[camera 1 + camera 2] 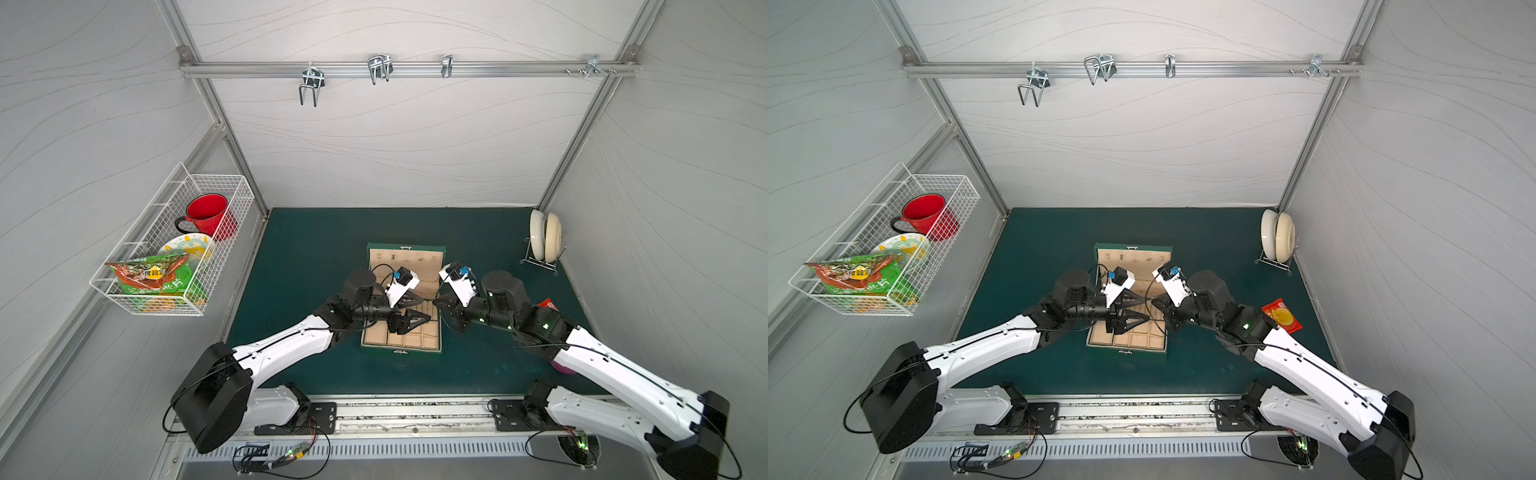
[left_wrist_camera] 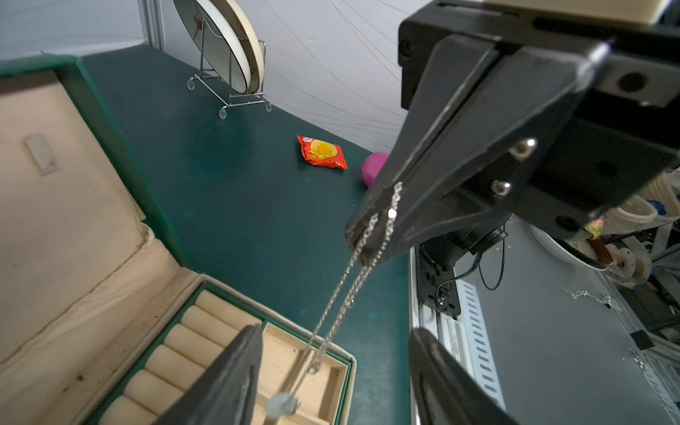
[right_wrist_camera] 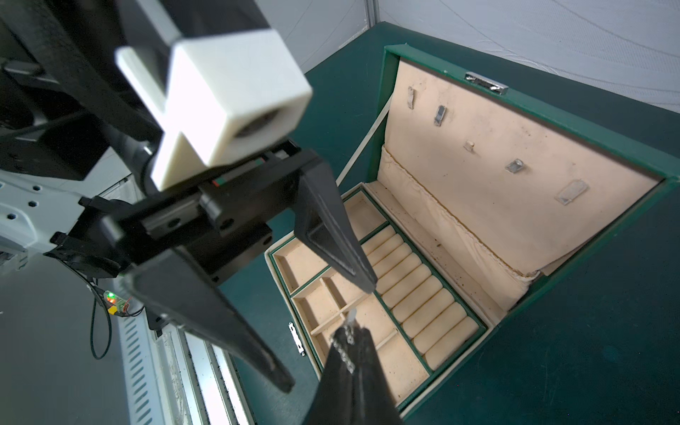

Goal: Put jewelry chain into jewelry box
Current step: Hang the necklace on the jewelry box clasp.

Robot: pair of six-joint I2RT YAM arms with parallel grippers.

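Holds black left gripper [image 1: 427, 308] with jaws apart, empty, above dark green hinged jewelry box [image 1: 399, 348] with beige lining. Dangles thin silver jewelry chain [image 2: 346, 294], doubled, over an end compartment [image 2: 283, 353]. Pinches it in closed black right gripper [image 2: 362, 246]. Likely light, limp, slippery; best gripped near round pendant [image 2: 282, 404].

you're looking at a silver jewelry chain [image 2: 344, 294] under the black right claw [image 2: 358, 246], a dark green, beige-lined jewelry box [image 3: 552, 117] below it, and a red-and-yellow packet [image 2: 323, 156] beyond on teal mat [image 2: 239, 202].
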